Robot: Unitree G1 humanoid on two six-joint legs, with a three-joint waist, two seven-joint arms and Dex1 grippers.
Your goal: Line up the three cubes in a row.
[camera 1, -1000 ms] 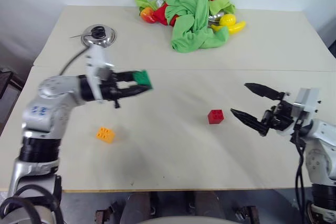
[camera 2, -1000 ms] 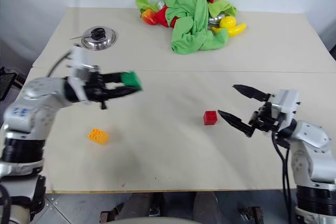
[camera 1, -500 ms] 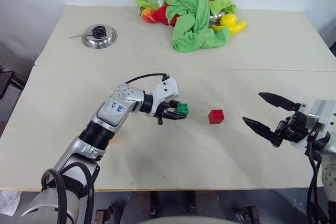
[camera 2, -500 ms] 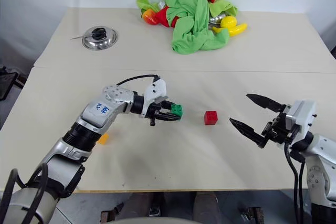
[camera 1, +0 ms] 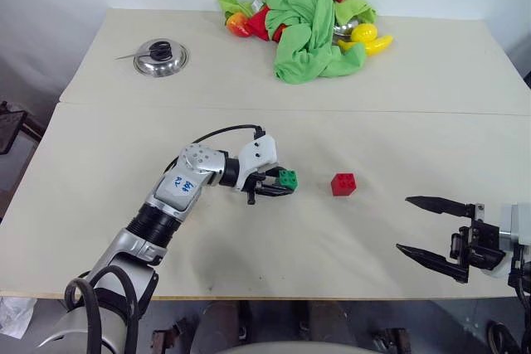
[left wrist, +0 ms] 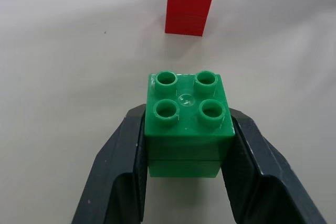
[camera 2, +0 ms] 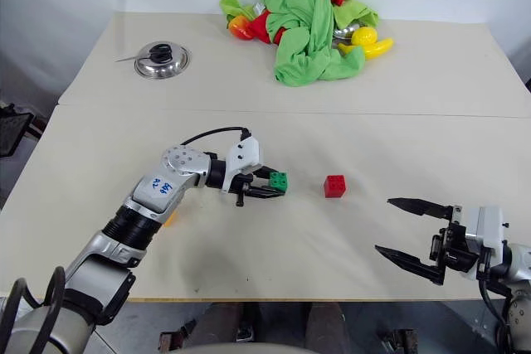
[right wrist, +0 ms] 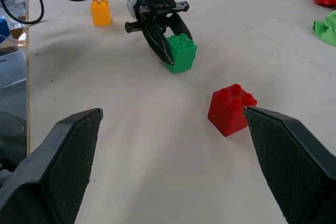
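Left pincer clamped on green cube, flat side walls, low at bench, beside red cube. Orange cube well apart. Right pincer spread wide, empty. Judged: light, rigid, slick plastic; take hold on flat sides, studs up.

Beige table, seam across middle. Steel lid with black knob at 10 o'clock. Green cloth heaped at 12 o'clock, red and yellow toys tucked among its folds.
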